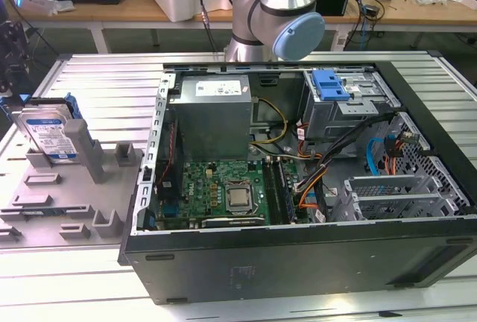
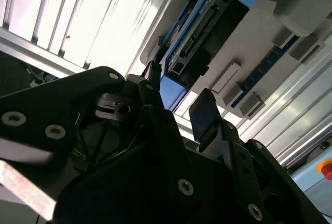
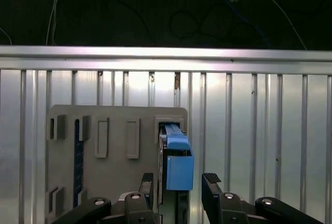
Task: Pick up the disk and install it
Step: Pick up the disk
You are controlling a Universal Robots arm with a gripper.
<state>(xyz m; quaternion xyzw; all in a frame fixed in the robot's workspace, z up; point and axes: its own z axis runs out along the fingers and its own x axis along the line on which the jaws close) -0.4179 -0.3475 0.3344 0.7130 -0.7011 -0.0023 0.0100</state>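
The disk (image 1: 48, 137) stands on edge in a grey holder (image 1: 89, 154) at the exterior view's left, its white-and-blue label showing and blue rails along its sides. In the first wrist view my gripper (image 3: 179, 181) is open, one finger on each side of the disk's blue end handle (image 3: 179, 169) with a small gap on both sides. The second wrist view shows the same handle (image 2: 171, 92) between the dark fingertips (image 2: 205, 111), and the disk's connector edge (image 2: 207, 24) beyond them.
An open computer case (image 1: 298, 262) lies on the ribbed metal table (image 1: 97, 76). Inside it are a motherboard (image 1: 223, 188), a power supply (image 1: 212, 113), cables, and a grey drive cage topped by a blue bracket (image 1: 332, 85). The arm's base (image 1: 279, 9) stands behind the case.
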